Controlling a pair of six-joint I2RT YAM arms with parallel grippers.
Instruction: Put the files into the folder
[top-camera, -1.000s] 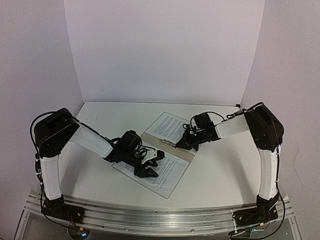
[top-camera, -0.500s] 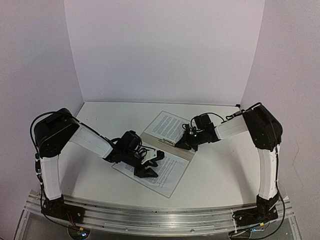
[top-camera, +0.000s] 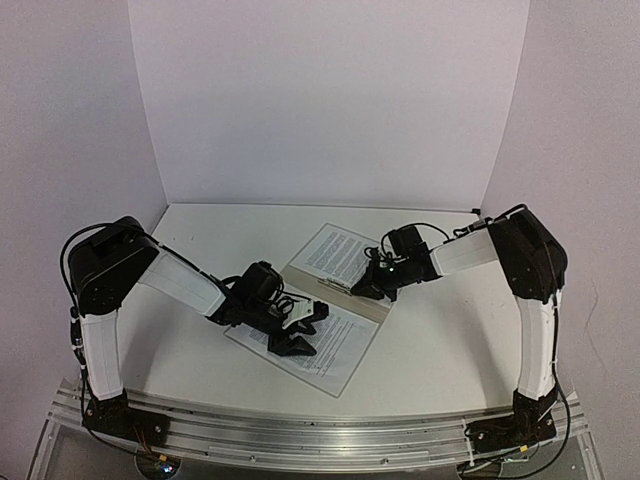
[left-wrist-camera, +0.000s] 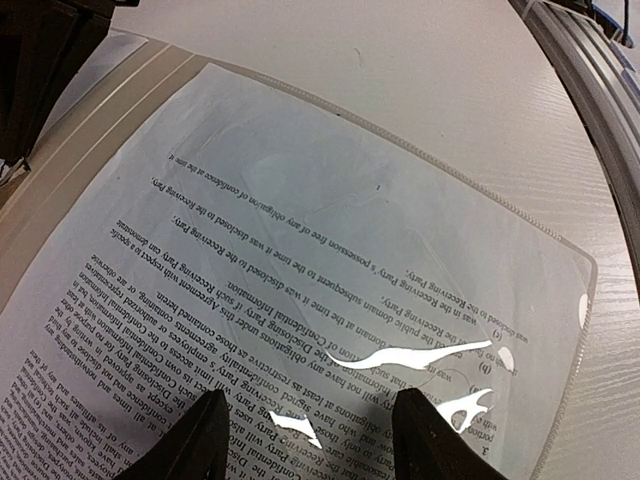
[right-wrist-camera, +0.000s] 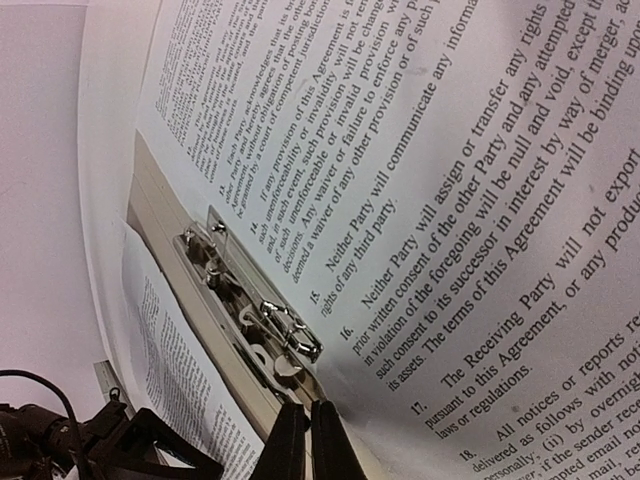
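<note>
The folder (top-camera: 373, 306) lies open on the table, its beige spine (right-wrist-camera: 168, 262) carrying a metal clip (right-wrist-camera: 262, 318). One file (top-camera: 335, 252) lies on the far half, seen close up in the right wrist view (right-wrist-camera: 480, 150). The other file (top-camera: 338, 352) lies on the near half under a glossy clear sheet (left-wrist-camera: 300, 250). My left gripper (top-camera: 306, 329) stands open just over this near file, its fingers (left-wrist-camera: 205, 440) apart with only printed paper between them. My right gripper (right-wrist-camera: 306, 440) is shut, tips down on the spine at the near end of the clip.
White walls close in the table (top-camera: 450, 340) at the back and sides. A metal rail (top-camera: 320, 435) runs along the near edge, also in the left wrist view (left-wrist-camera: 590, 90). The right arm's dark body (left-wrist-camera: 40, 70) hangs over the right part of the far half.
</note>
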